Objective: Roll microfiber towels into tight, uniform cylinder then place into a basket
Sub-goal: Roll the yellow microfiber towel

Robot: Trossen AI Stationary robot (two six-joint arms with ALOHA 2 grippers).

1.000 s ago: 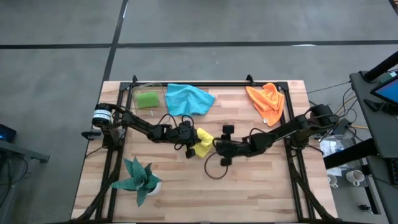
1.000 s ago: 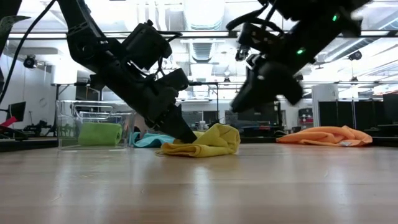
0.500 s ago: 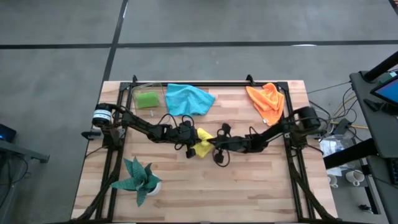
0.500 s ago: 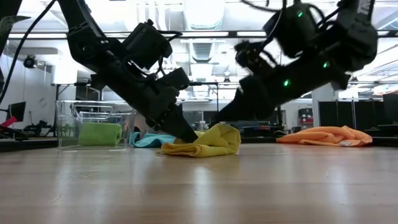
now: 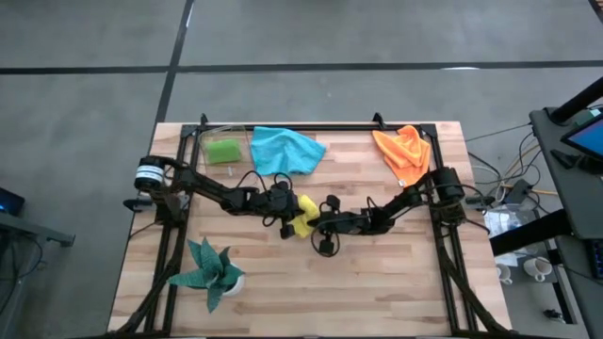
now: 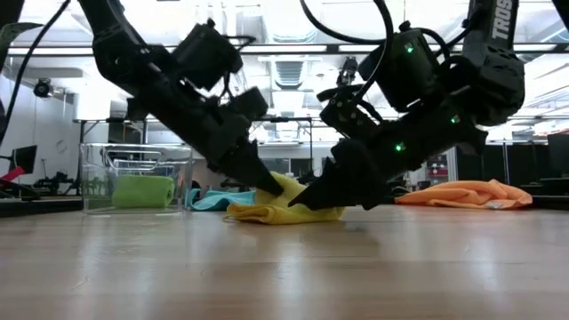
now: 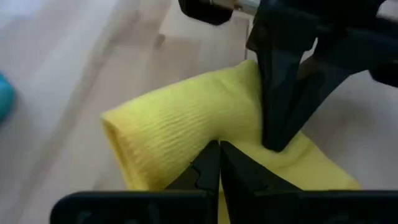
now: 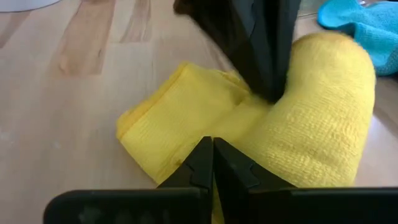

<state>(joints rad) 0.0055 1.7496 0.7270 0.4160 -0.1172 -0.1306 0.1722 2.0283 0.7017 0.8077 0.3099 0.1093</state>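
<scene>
White letters reading "TROS" showed on the right arm in the low view; the rest was cut off. Four microfiber towels lay on the wooden bench (image 5: 377, 282). The yellow towel (image 5: 301, 215), partly rolled, sat at the middle, where both hands met. The left hand (image 5: 290, 216) and right hand (image 5: 314, 218) were each closed, tips pressed onto its folds. The blue towel (image 5: 285, 151) lay crumpled near the far edge, the orange towel (image 5: 404, 153) at the far right. The green towel (image 5: 224, 150), rolled, sat inside the one clear basket (image 5: 209, 134). One teal spiky plant (image 5: 209, 268) stood near the left front.
</scene>
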